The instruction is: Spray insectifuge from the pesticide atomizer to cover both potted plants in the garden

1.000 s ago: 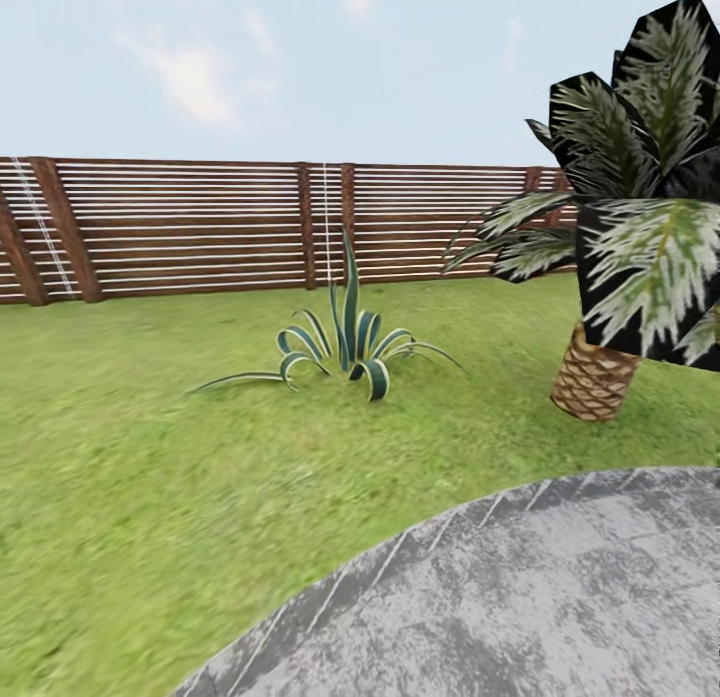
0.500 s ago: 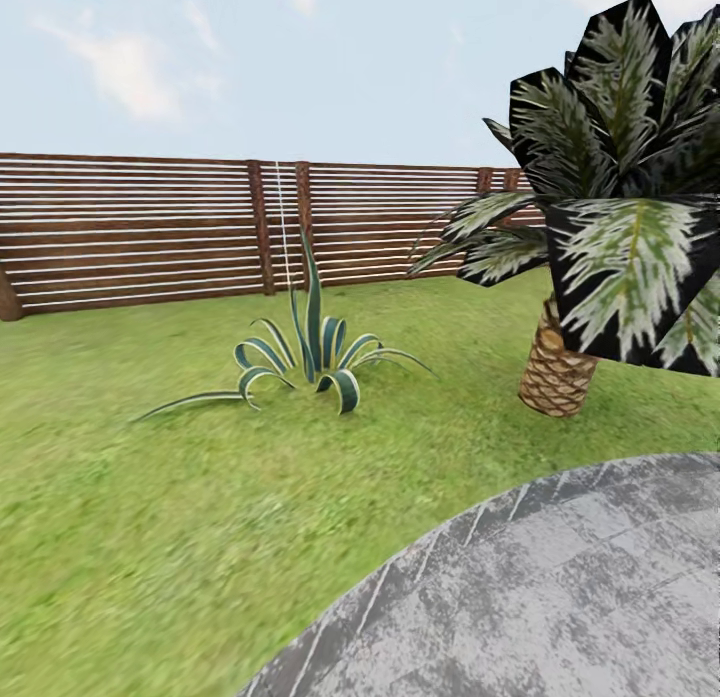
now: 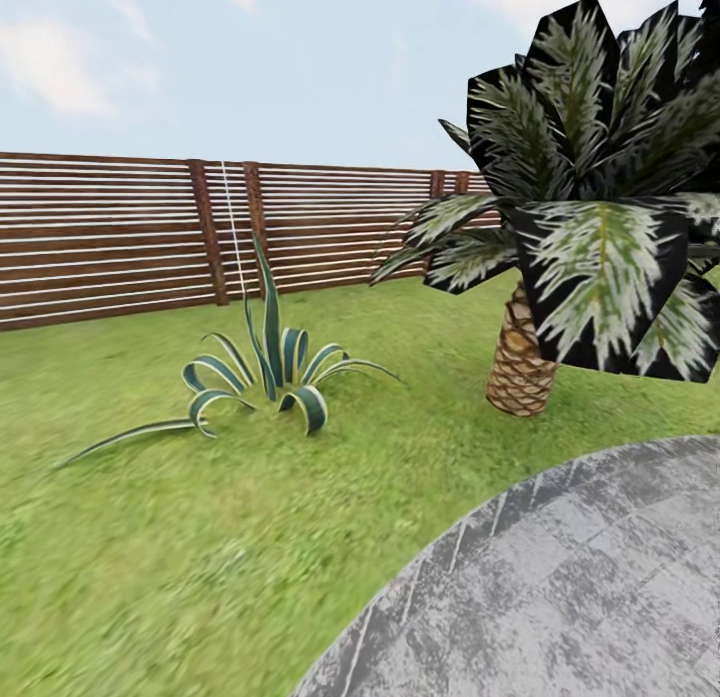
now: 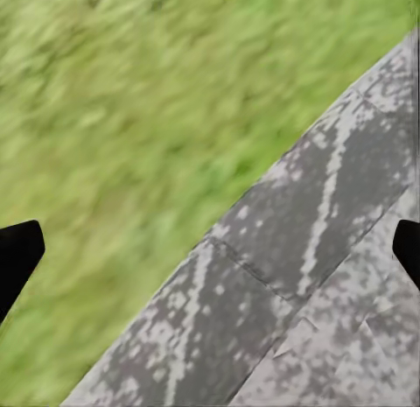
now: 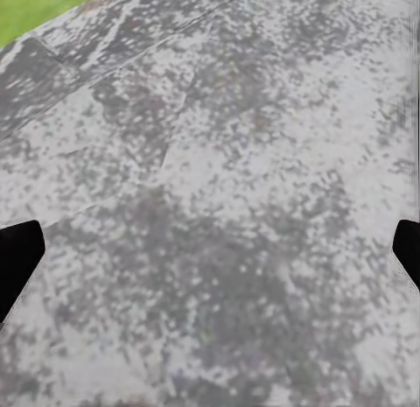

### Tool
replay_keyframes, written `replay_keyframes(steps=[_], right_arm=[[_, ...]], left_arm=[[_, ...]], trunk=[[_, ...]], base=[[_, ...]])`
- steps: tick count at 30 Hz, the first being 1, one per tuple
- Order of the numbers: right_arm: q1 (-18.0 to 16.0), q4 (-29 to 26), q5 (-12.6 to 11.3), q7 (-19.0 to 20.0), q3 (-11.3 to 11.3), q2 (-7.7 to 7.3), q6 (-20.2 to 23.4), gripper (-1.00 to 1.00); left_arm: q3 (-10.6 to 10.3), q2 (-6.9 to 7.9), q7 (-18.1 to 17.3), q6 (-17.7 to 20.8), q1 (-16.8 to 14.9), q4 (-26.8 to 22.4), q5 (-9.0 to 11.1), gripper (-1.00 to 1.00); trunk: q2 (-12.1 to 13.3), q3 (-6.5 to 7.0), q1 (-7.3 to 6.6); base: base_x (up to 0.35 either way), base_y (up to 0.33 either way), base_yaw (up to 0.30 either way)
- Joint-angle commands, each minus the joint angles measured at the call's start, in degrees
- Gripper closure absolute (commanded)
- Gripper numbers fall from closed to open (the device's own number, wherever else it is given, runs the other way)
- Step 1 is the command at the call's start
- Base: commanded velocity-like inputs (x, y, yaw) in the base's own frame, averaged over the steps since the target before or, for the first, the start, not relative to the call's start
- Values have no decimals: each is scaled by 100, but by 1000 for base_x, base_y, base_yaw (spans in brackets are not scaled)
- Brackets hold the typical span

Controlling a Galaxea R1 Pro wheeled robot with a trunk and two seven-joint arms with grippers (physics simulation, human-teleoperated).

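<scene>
The garden lawn [image 3: 200, 537] runs up to the brown slat fence [image 3: 120, 237], with the round grey stone patio [image 3: 590, 587] at the lower right of the head view. The pesticide atomizer and the two potted plants are out of view. My left gripper [image 4: 210, 254] is open with nothing between its dark fingertips [image 4: 17, 260], hanging over the line where patio meets grass. My right gripper [image 5: 210, 258] is open too, empty, above mottled patio stone [image 5: 227, 206].
A spiky plant with long striped curling leaves [image 3: 265, 362] grows from the lawn at centre left, no pot visible. A tall palm [image 3: 585, 247] with a scaly trunk [image 3: 520, 362] stands at the right, just beyond the patio's edge.
The whole head picture has slid left: the camera has turned to the right. The striped plant, palm and fence posts sit further left in the frame; the palm looks a little larger.
</scene>
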Motion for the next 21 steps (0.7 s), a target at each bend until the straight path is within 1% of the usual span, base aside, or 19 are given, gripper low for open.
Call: replay_keyframes(steps=[1,21], right_arm=[[-4,5,4,1,-8,1,-18,-100],[-4,5,2,1,-16,-1,-12,-100]], left_arm=[[6,0,4,-18,-1,3,0,-100],[6,0,4,-18,-1,3,0,-100]], trunk=[[-2,-2,2],[-2,26,2]], base=[[337,119,-287],[326,131,-294]])
